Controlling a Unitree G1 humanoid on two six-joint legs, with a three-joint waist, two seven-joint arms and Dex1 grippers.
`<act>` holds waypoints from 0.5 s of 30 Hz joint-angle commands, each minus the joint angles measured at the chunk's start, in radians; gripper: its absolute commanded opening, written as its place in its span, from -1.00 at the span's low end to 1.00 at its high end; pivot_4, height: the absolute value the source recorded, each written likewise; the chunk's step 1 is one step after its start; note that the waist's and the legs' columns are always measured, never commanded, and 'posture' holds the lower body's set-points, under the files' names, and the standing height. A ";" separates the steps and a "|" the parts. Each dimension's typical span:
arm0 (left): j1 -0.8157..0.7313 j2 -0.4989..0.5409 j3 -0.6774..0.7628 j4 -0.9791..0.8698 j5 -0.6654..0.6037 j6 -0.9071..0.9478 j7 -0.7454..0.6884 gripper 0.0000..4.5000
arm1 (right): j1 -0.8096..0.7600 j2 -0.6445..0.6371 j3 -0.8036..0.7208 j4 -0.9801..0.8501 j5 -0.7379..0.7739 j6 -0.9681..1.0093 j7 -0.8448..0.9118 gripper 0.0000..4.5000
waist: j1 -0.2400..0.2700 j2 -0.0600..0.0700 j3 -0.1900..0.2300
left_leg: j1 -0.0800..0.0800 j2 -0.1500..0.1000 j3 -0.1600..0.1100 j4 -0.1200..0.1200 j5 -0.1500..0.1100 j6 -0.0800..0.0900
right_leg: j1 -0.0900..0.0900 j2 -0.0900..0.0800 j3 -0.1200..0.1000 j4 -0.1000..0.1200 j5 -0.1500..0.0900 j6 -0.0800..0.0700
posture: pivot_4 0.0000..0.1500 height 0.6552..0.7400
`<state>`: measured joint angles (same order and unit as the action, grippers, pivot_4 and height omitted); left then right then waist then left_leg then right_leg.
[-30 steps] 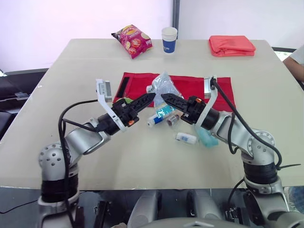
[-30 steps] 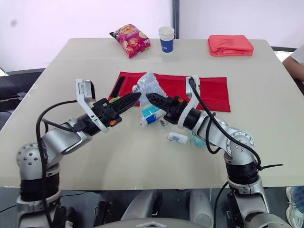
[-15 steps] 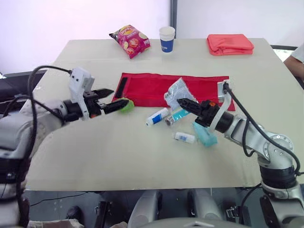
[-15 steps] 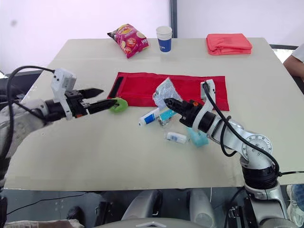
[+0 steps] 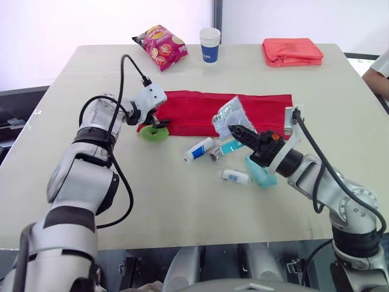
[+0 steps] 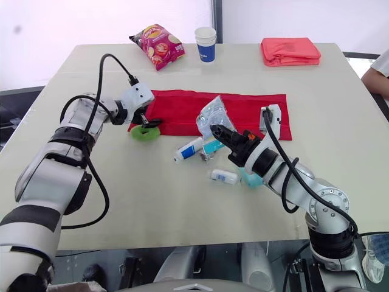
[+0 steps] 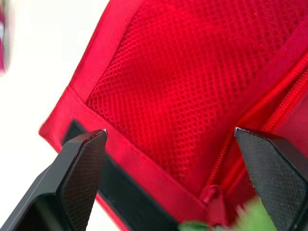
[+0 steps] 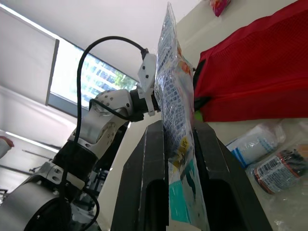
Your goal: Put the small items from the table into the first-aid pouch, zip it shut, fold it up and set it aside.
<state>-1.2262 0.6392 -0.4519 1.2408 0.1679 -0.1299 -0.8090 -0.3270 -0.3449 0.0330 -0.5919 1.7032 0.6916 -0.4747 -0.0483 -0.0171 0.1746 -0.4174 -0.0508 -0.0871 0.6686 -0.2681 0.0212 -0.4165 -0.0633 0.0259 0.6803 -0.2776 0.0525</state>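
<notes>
The red first-aid pouch (image 5: 194,108) lies unfolded across the table. My left gripper (image 5: 154,121) hovers open over its left end; in the left wrist view (image 7: 171,139) the red mesh pocket and zipper lie between the wide-apart fingers. A green roll (image 5: 153,132) sits just below it. My right gripper (image 5: 234,129) is shut on a clear plastic packet (image 5: 229,114), held upright above the pouch's front edge; the packet (image 8: 173,91) stands pinched between the fingers. On the table lie a white tube (image 5: 199,148), a small vial (image 5: 218,154), a white bottle (image 5: 236,176) and a teal packet (image 5: 261,174).
At the far edge stand a crisps bag (image 5: 160,45), a paper cup (image 5: 209,44) and a folded coral cloth (image 5: 292,50). A person's arm (image 5: 380,66) shows at the right edge. Bare tabletop lies in front of the items.
My left arm swung out to the left, then came in over the pouch's left end, and its gripper opened. My right gripper carried the plastic packet a little to the right.
</notes>
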 commanded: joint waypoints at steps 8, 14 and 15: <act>-0.021 -0.027 0.057 0.057 0.097 -0.095 -0.100 0.15 | 0.049 0.035 0.043 -0.079 -0.048 -0.062 -0.022 -0.97 | 0.006 0.000 0.000 | 0.002 -0.001 0.000 0.003 -0.002 0.005 | 0.002 0.000 0.000 0.004 0.000 0.001 | 1.00 1.00; -0.013 -0.006 0.117 0.050 0.081 -0.050 -0.179 -1.00 | 0.003 0.039 0.089 -0.002 -0.041 -0.019 0.020 -0.97 | 0.002 0.000 0.000 | 0.002 -0.001 0.000 0.004 -0.002 0.004 | 0.001 0.001 0.000 0.008 0.000 0.001 | 1.00 1.00; -0.012 -0.005 0.128 0.047 0.079 -0.041 -0.194 -1.00 | -0.008 0.039 0.096 0.015 -0.044 -0.010 0.027 -0.97 | 0.002 0.000 0.000 | 0.002 0.000 -0.001 0.005 -0.002 0.004 | 0.001 0.001 0.000 0.008 0.000 0.001 | 1.00 1.00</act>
<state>-1.2322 0.6150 -0.3560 1.2995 0.2602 -0.1892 -0.9731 -0.3100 -0.3081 0.1219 -0.5703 1.6516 0.6709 -0.4732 -0.0459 -0.0174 0.1747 -0.4153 -0.0513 -0.0876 0.6735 -0.2703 0.0256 -0.4153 -0.0624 0.0257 0.6889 -0.2773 0.0531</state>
